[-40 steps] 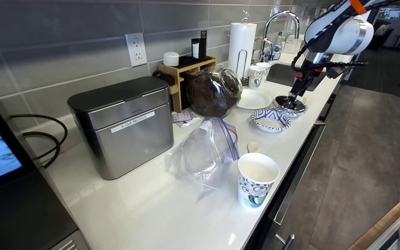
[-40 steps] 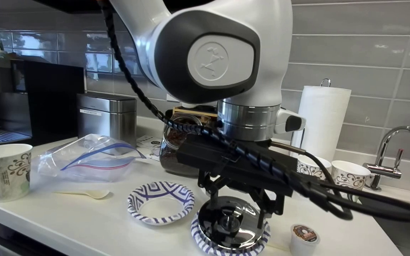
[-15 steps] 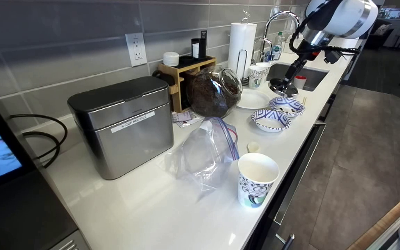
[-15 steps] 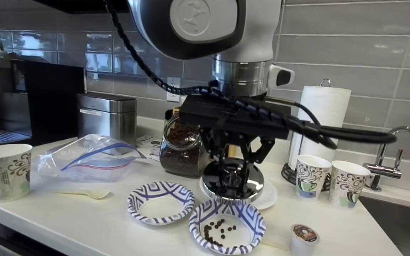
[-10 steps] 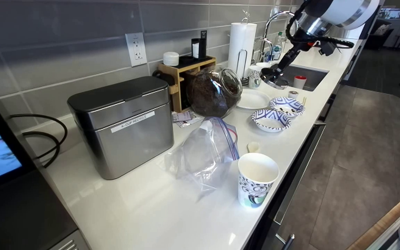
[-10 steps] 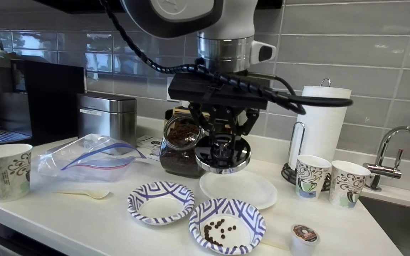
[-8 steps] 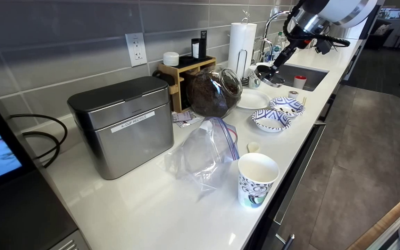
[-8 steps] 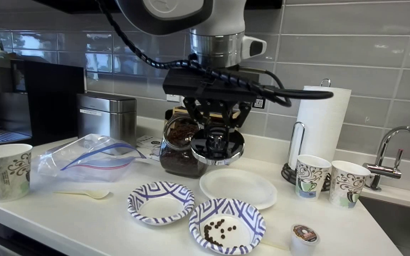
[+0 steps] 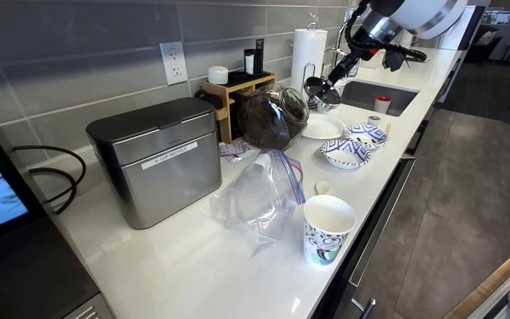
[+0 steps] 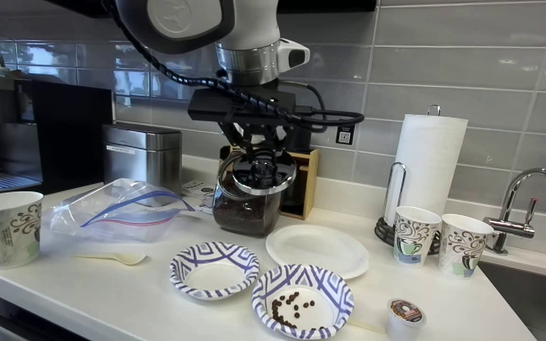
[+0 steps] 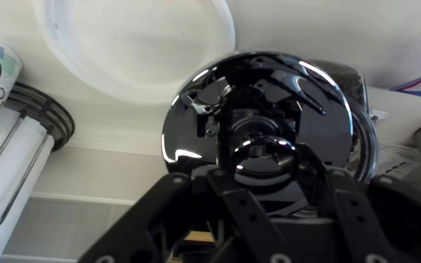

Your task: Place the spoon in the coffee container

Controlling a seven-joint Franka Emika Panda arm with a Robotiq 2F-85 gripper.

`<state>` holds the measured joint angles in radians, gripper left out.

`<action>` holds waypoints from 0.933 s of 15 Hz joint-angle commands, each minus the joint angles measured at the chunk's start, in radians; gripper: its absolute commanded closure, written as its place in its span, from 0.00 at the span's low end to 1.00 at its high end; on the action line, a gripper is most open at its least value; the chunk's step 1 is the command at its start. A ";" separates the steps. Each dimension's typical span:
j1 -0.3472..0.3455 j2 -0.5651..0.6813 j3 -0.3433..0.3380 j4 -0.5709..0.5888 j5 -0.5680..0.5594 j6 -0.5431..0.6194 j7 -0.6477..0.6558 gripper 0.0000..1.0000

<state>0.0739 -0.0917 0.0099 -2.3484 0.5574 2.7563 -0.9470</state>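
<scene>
Jaws clamped on knob (image 11: 264,160) of shiny lid (image 11: 265,82); slick knob may twist loose if lid bumps coffee container (image 10: 244,215).

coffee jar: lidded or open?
Open. The jar shows an uncovered mouth in an exterior view; the jaws hold a shiny lid by its knob.

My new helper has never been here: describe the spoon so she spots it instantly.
On the white counter, find the clear zip bag. In an exterior view, the cream spoon lies in front of it, between a paper cup and a blue-patterned bowl. Unlike those two, it is slim and plain.
</scene>
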 commanded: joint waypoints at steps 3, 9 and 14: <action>0.062 -0.026 0.022 -0.035 0.182 0.051 -0.102 0.79; 0.096 -0.004 0.030 -0.026 0.313 0.101 -0.166 0.79; 0.109 0.014 0.029 -0.013 0.382 0.103 -0.230 0.79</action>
<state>0.1678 -0.0848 0.0375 -2.3578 0.8770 2.8355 -1.1204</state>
